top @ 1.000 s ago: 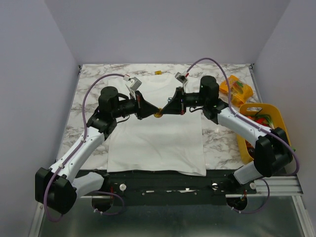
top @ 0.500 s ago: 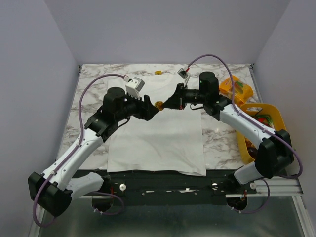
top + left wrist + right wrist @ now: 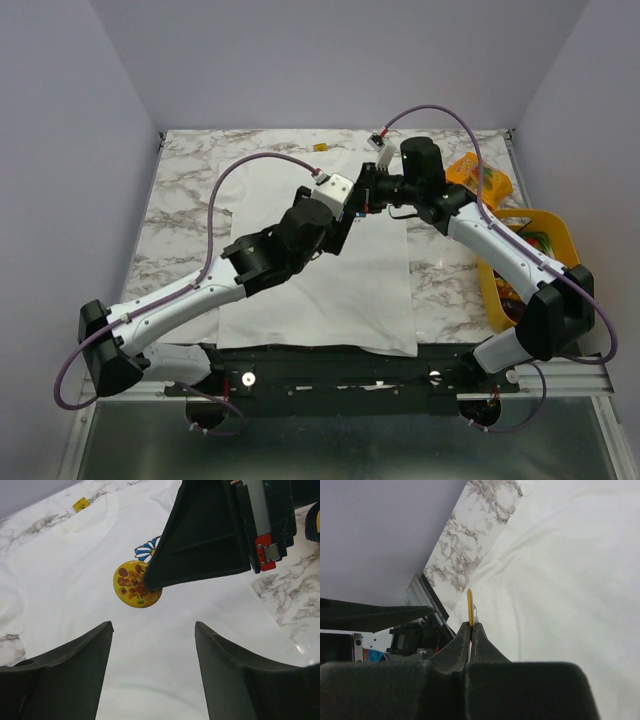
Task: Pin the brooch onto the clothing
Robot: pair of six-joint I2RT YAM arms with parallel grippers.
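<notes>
From overhead: both arms meet over shirt (image 3: pixel 330 290) chest on worktop (image 3: pixel 190 170).
L wrist cam: brooch (image 3: pixel 136 591), gold disc, held over fabric nr flower emblem (image 3: pixel 146 551), pinched at rim by right claw (image 3: pixel 150 585); left claw (image 3: pixel 152 627) wide open, empty.
R wrist cam: right claw closed tight on disc, seen edge-on.
Handling: prob. light, stiff, slick; take by rim, mind pin.

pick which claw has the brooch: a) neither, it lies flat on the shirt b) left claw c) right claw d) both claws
c: the right claw is shut on the edge of the brooch, while the left claw is open with nothing between its fingers.
</notes>
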